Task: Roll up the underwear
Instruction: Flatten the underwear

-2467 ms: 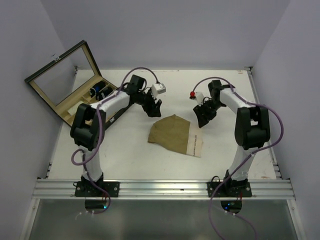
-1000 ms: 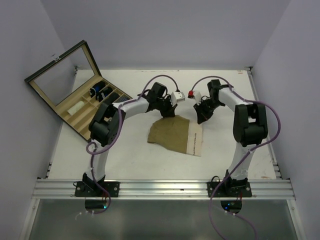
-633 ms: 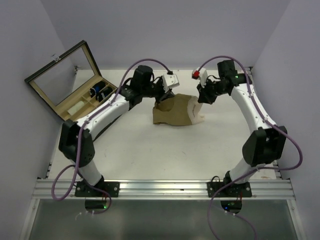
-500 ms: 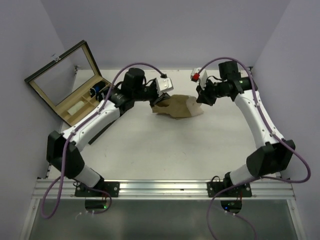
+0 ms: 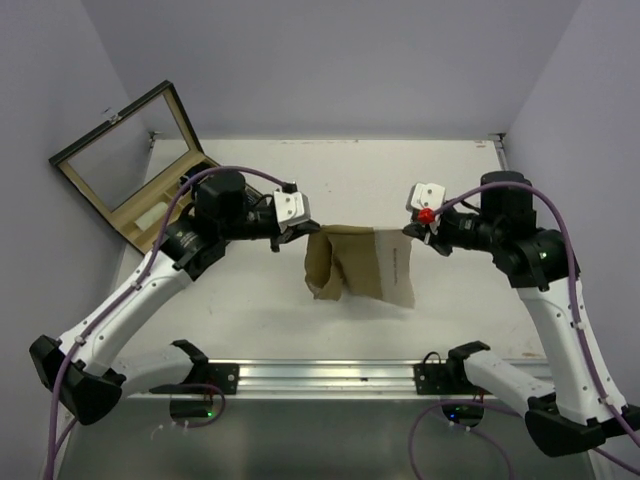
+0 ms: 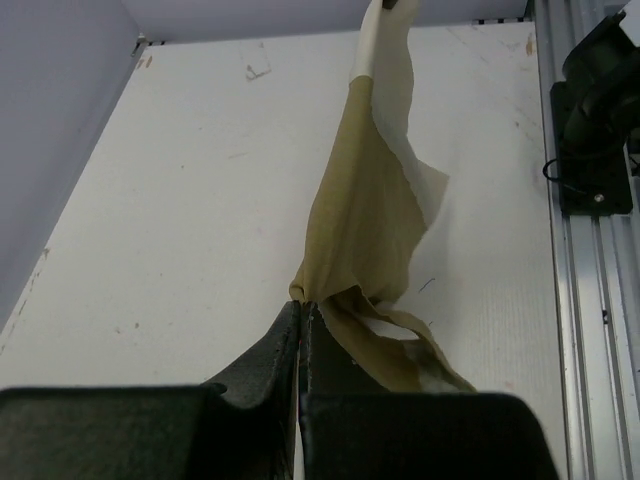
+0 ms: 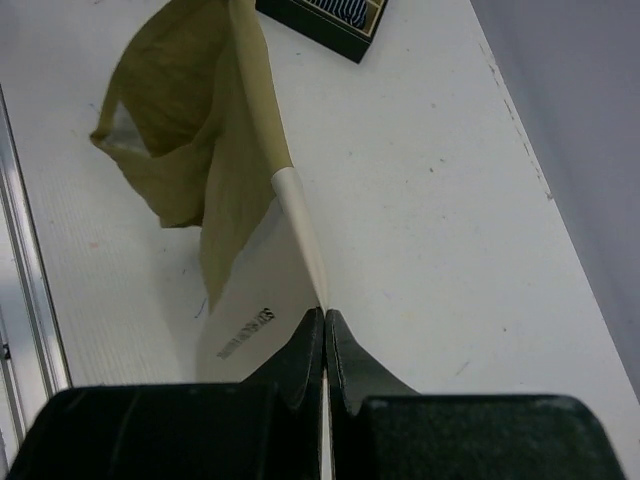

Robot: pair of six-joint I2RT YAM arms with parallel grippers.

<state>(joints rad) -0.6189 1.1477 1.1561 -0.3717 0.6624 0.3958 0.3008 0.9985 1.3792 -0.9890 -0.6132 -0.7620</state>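
- The underwear [image 5: 358, 262] is off the tabletop [image 5: 350, 180], hung between the two hands over its near middle.
- The left hand [image 5: 298, 231] is closed on the olive corner. Its wrist view shows the fingers pressed together with cloth coming out at the tips.
- The right hand [image 5: 413, 236] is closed on the other end, pinching a thin edge of the pale band [image 5: 396, 266].
- The top edge runs fairly taut from hand to hand. The rest droops below it in loose folds, the olive side bunched more than the pale side.
- No roll has been started: there is no tucked edge and no coil anywhere in the cloth.
- The task looks to be at an early stage, with the garment lifted and stretched, probably to straighten it.
- What seems left is to lay it flat, roll it from one end, and set it down rolled. It may then go to the box [image 5: 130, 215], though the task does not say so.
- Whether the lowest fold brushes the tabletop cannot be told from any view.
- How much cloth each hand holds is hidden between the fingers.
- The print on the pale band is too small to read.
- The box stands open at the far left, well apart from the cloth. Its compartments are partly covered by the left arm, and the dark things in them are hard to make out.
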